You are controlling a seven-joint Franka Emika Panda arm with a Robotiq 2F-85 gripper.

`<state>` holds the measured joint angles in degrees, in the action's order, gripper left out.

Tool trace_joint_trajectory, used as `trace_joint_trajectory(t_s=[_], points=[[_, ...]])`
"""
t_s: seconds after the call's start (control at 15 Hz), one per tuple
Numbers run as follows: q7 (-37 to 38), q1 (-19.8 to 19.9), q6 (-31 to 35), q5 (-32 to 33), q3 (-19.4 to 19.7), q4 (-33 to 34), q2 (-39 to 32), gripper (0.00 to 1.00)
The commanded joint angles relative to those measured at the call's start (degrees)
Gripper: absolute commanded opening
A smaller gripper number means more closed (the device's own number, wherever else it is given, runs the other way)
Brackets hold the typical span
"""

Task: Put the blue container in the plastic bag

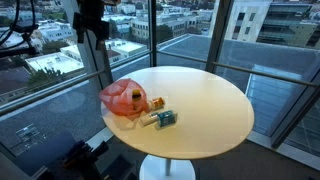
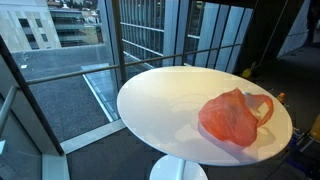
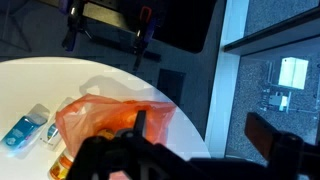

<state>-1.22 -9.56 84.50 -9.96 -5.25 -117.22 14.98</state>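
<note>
Blue plastic, pale at one end, is what the container [image 3: 22, 130] appears to be made of. It is seen lying on its side on the table [image 1: 210, 100], just beside the plastic bag [image 3: 105, 118] and outside it. In an exterior view it [image 1: 166, 119] lies well in from the table's edge, with a small pale item [image 1: 150, 120] next to it. In the other exterior view it cannot be seen, the bag [image 2: 235, 117] standing in front of it.

The container is judged to be light and fairly stiff, with a smooth skin that could slip under a loose grip. A hold across its short width, near the middle, is thought safest, since an end grip could make it pivot. The bag is thin, soft and crumpled. Its mouth cannot be made out, so it may have to be held or nudged open.

The gripper [image 3: 205, 150] is seen dark and blurred at the bottom of the wrist view, its jaws spread wide with nothing between them. It hangs above the bag, well apart from the container.

The table is round, cream and smooth, so little friction is to be expected and things may slide when pushed. An orange object [image 1: 156, 103] rests against the bag. Glass walls surround the table, and city buildings are seen beyond.
</note>
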Motion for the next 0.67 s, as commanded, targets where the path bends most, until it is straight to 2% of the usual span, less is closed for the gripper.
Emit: trace_joint_trajectory(t_s=[0.0, 0.27, 0.6], points=[[-0.1, 0.8, -0.2, -0.1, -0.8, 0.2, 0.0, 1.0], [1.1, 1.5, 0.1, 0.6, -0.6, 1.1, -0.9, 1.0], [3.6, 4.3, 1.1, 1.7, 0.5, 3.6, -3.2, 1.0]])
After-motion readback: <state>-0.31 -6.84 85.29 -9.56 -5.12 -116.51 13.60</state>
